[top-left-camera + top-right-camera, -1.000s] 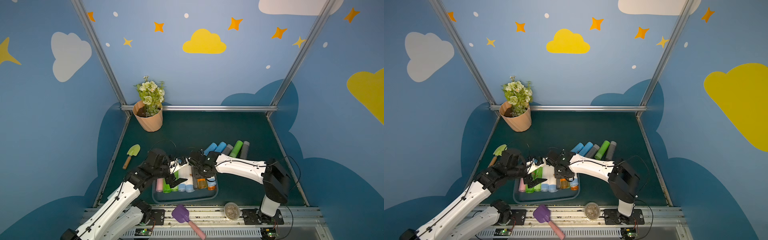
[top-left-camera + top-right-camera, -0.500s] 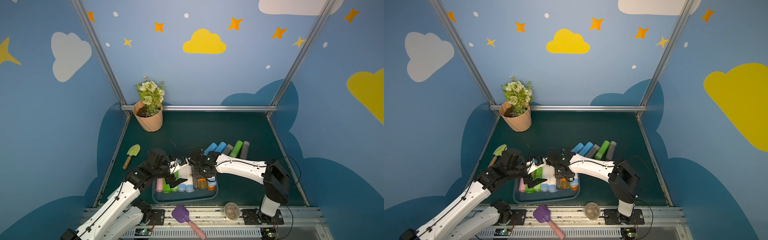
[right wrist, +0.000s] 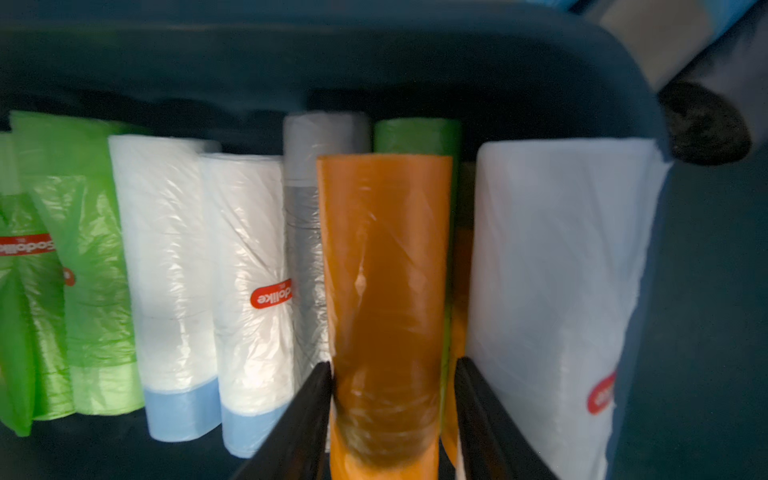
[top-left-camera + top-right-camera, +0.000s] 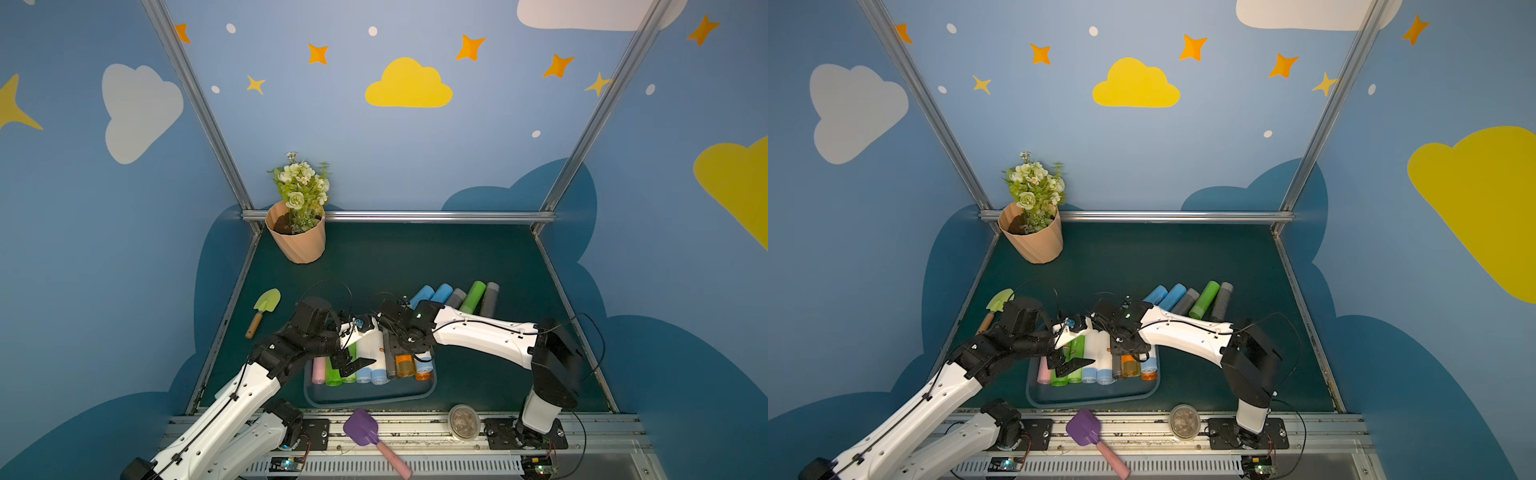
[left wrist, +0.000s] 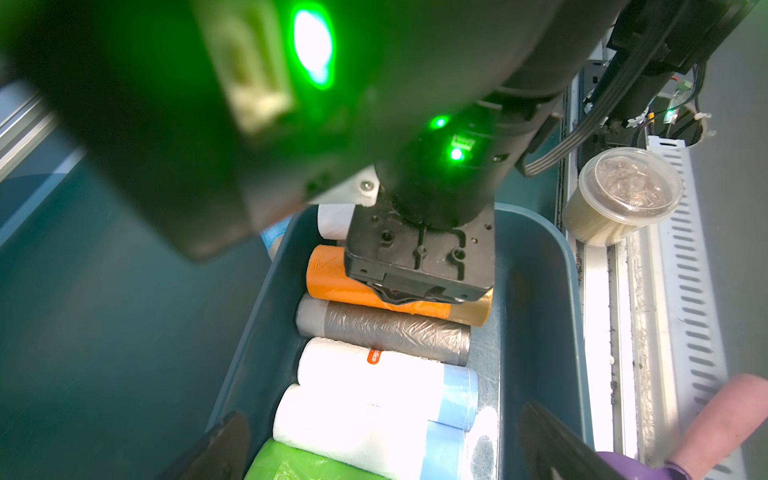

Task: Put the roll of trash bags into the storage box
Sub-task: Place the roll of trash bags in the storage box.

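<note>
Barely moved, right hand [image 3: 392,365] grasps orange roll [image 3: 384,249] in storage box [image 4: 370,402]; left hand [image 5: 382,415] released.

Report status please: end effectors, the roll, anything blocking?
Left end effector open, above box. Right end effector shut on orange roll, low inside box. Grey roll and white roll crowd both sides.

Left fingers [image 5: 226,446] wide (right fingers [image 3: 301,415] narrower)

Five rolls of trash bags [image 4: 457,297] lie outside the one storage box [image 4: 374,395], and at least nine more lie inside it, some partly hidden. There is also one flowerpot [image 4: 297,243], one green trowel [image 4: 267,302], one purple scoop [image 4: 360,428] and one lidded cup [image 4: 464,420]
</note>
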